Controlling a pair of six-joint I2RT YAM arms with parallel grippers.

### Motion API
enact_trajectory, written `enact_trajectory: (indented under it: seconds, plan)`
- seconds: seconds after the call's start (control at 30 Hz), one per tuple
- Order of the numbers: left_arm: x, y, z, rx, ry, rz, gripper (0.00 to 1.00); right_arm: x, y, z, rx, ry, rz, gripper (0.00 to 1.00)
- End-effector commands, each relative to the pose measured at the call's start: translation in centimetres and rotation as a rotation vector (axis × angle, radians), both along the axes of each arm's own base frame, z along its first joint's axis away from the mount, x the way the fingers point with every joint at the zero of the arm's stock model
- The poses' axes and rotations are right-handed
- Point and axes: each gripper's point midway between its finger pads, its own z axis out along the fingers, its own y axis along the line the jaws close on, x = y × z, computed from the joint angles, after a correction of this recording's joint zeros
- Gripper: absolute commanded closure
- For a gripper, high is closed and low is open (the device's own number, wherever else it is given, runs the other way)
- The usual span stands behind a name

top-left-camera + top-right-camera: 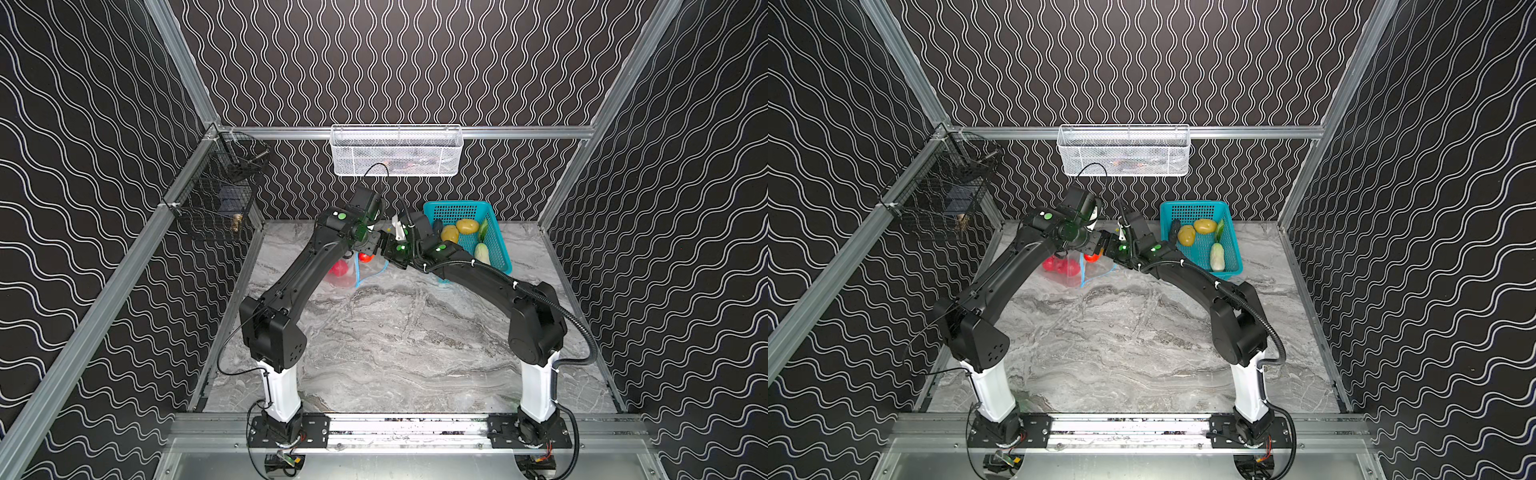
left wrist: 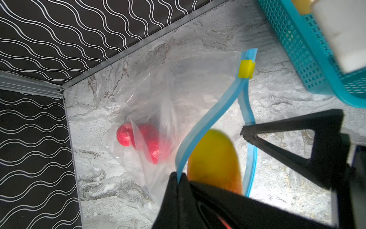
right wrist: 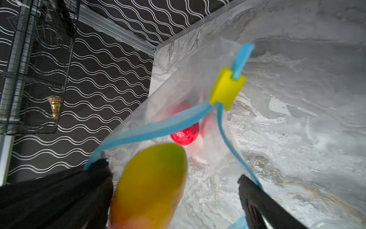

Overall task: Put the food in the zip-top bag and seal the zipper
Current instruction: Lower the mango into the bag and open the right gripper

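On the table (image 1: 395,353), the zip-top bag (image 2: 158,89) lies beside the teal basket (image 1: 455,211), the left hand (image 2: 179,176) pinches its blue zipper (image 2: 208,119) up, the right hand (image 3: 173,171) is spread wide by the yellow-orange piece (image 2: 213,158) at the mouth, so this looks like filling, and next it should fetch more basket food.

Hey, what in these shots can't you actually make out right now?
Yellow piece: blurred in both wrist views; kind unclear.
Tomatoes in the zip-top bag: hazed by creased plastic, left wrist view; count unsure.
White mesh basket contents: behind mesh, too small, both top views.
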Motion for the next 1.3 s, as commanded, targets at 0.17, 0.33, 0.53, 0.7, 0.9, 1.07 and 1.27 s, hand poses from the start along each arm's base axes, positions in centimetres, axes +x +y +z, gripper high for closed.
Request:
enact_trajectory:
  seconds: [0.17,0.33,0.53,0.7,0.9,1.07,1.27]
  plan:
    - [-0.4,-0.1,0.8,-0.026,-0.009,-0.003,1.00,-0.5,-1.4,2.2,-0.037,-0.066,-0.027,0.01]
    - [-0.4,-0.1,0.9,-0.026,-0.010,-0.003,1.00,-0.7,-1.3,2.4,-0.034,-0.072,-0.004,0.01]
    - [-0.4,0.3,1.1,-0.017,-0.022,0.006,1.00,-1.2,-0.5,3.9,0.041,-0.121,0.044,0.01]
    - [-0.2,1.2,1.5,-0.008,-0.039,0.031,1.00,-1.5,-1.4,6.5,0.044,-0.190,0.034,0.01]
    - [0.0,2.2,1.8,-0.001,-0.054,0.057,1.00,-0.8,-3.0,7.0,0.006,-0.212,0.005,0.01]
    - [0.3,2.6,2.5,0.010,-0.073,0.070,1.00,0.2,-4.6,6.9,-0.032,-0.200,-0.029,0.01]
    - [0.7,3.0,3.2,0.045,-0.099,0.073,1.00,2.0,-7.7,6.5,-0.133,-0.182,-0.121,0.01]
